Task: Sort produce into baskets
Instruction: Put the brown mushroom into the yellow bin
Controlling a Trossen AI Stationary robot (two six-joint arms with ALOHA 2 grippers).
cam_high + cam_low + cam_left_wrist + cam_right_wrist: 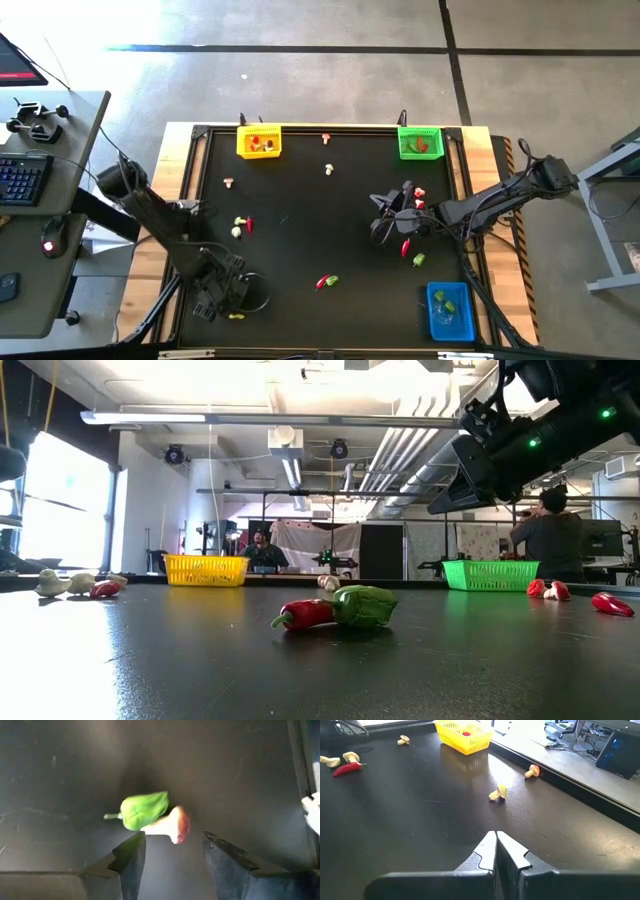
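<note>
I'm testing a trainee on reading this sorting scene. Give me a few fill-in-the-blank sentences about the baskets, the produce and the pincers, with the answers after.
1. The basket at the table's near right corner is ____.
2. The right pincer is ____, holding nothing.
3. The left pincer is open over a mushroom and a ____ pepper.
4. In the low view, a red chilli touches a green pepper on the ____.

Answers: blue; shut; green; table

My left gripper (pixel 172 851) open, fingers (pixel 131 855) apart above black mat (pixel 60 780). Green pepper (pixel 144 810) touching cream mushroom piece (pixel 172 824), just beyond fingertips.
</note>
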